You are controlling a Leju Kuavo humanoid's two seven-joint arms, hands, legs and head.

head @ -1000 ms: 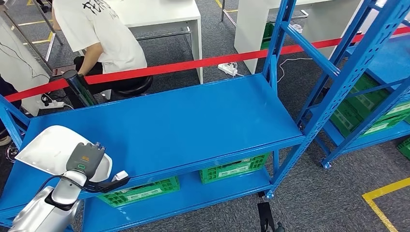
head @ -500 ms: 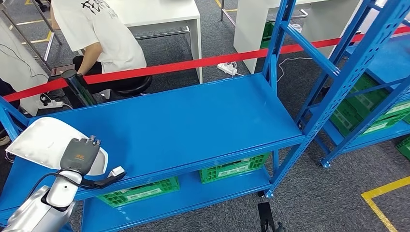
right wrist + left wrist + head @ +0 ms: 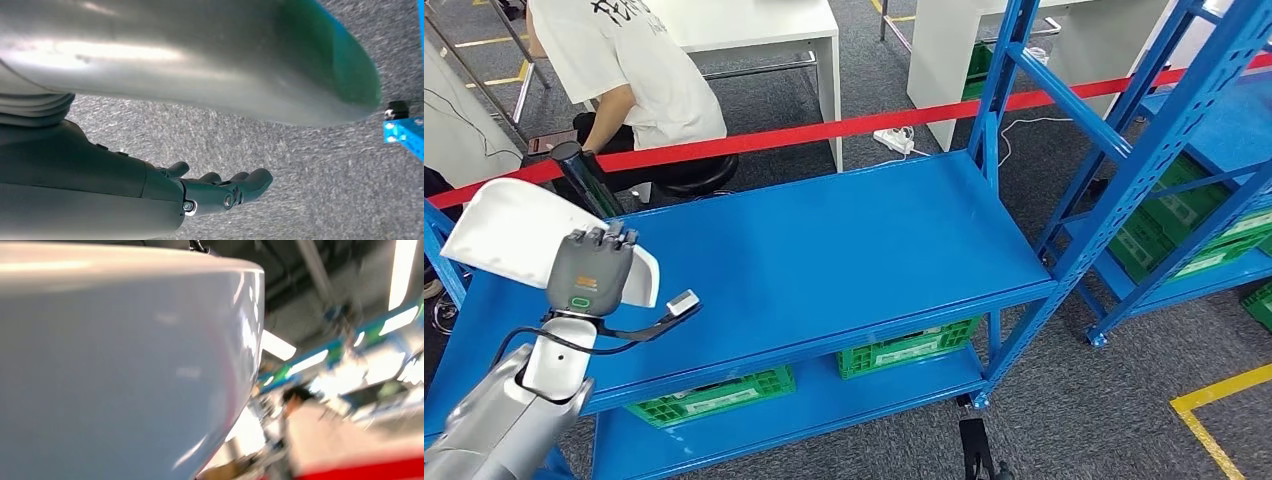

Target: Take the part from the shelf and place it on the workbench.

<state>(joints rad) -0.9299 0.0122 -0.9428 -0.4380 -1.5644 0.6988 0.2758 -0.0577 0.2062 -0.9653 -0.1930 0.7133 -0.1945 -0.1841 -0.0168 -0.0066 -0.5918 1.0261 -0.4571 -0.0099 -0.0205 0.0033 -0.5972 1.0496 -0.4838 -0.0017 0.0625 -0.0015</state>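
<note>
Left hand (image 3: 590,272) gripped the smooth white curved plastic part (image 3: 519,235), raised clear above the blue steel shelf's (image 3: 824,250) near-left end; right hand (image 3: 220,192) hung empty, fingers loosely apart; best carried level, away from the uprights.

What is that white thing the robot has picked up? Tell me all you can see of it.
The white part is a smooth, glossy shell, plastic by its look, broad and gently curved with rounded edges. The left hand grips it at its near edge and holds it tilted in the air above the left end of the blue shelf, off the shelf's surface. Nothing else touches it.
</note>
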